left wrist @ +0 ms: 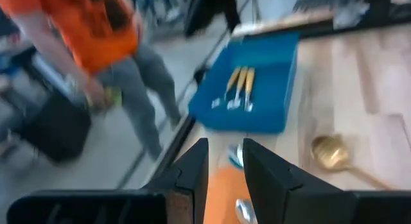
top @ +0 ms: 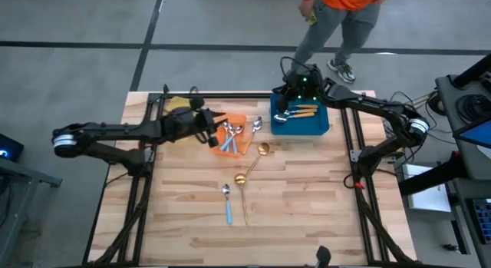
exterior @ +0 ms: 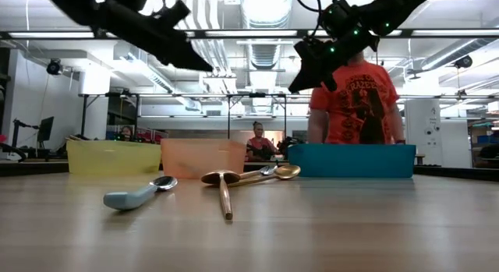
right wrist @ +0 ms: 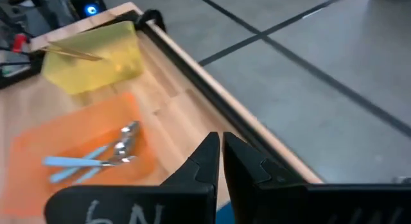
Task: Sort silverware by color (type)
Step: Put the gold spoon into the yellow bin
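While both fingers hold nothing, three orange-handled spoons fill the blue bin.

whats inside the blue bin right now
The blue bin holds orange-handled spoons, about three, bowls toward its left side. The right gripper hovers over its far edge, hiding that corner.

Yellow bin mostly hidden under left arm, contents unreadable. Spoons in orange bin cut off behind left pincer. Person cropped beyond blue bin.
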